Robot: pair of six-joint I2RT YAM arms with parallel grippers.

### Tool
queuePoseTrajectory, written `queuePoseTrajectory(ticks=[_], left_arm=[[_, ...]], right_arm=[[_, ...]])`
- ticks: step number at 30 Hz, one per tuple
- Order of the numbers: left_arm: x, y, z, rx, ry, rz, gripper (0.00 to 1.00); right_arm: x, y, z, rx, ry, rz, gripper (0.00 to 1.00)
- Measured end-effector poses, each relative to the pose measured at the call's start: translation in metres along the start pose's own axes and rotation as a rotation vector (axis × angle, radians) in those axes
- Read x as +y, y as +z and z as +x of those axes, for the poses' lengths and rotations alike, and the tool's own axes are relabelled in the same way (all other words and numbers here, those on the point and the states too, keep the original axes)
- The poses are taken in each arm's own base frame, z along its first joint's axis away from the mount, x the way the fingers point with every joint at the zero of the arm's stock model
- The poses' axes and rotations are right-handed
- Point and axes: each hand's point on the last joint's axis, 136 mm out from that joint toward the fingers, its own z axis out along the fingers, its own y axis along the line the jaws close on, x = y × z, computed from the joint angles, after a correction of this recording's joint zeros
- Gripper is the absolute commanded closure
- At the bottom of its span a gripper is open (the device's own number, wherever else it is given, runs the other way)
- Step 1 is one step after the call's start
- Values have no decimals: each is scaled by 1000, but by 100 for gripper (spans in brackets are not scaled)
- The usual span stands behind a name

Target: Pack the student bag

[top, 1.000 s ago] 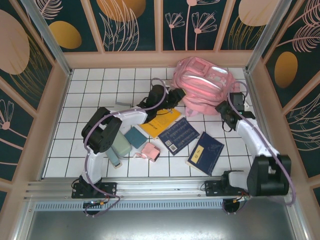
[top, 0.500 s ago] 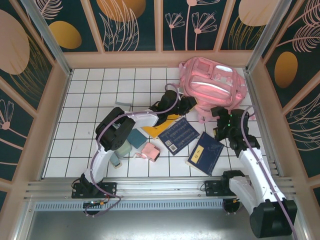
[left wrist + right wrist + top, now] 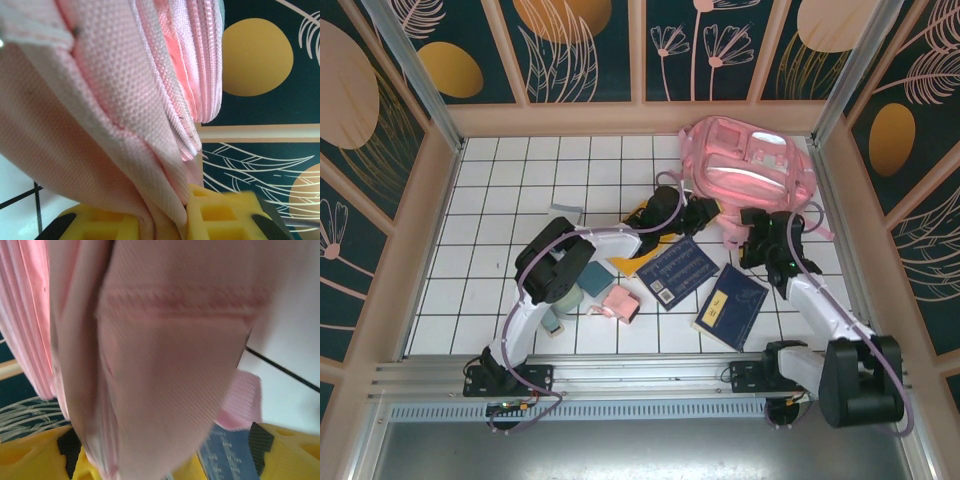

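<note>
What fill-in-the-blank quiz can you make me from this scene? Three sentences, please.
1. The student bag is coloured ____.
2. The left gripper pinches the bag between fingers coloured ____.
3. The dark blue books lying on the tiled table number ____.
Missing words: pink; yellow; two.

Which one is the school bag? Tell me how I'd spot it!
Find the white tiled table inside the flower-painted walls, then look to its far right corner. The student bag lies there, beyond the flat books. It is the biggest thing, puffy and pink with shiny strips, far larger than the little pink pouch.
</note>
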Motion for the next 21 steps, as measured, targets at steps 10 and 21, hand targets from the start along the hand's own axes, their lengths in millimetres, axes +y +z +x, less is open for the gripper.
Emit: queuePoseTrajectory(ticks=[10,21], left_arm=[[-11,-23,19,44,143,-33,35],[-54,-152,-81,-172,440,-182,20]], right_arm=[[20,-1,-35,-90,-49,-11,100],[75,-33,-49,42,-250,-67,100]])
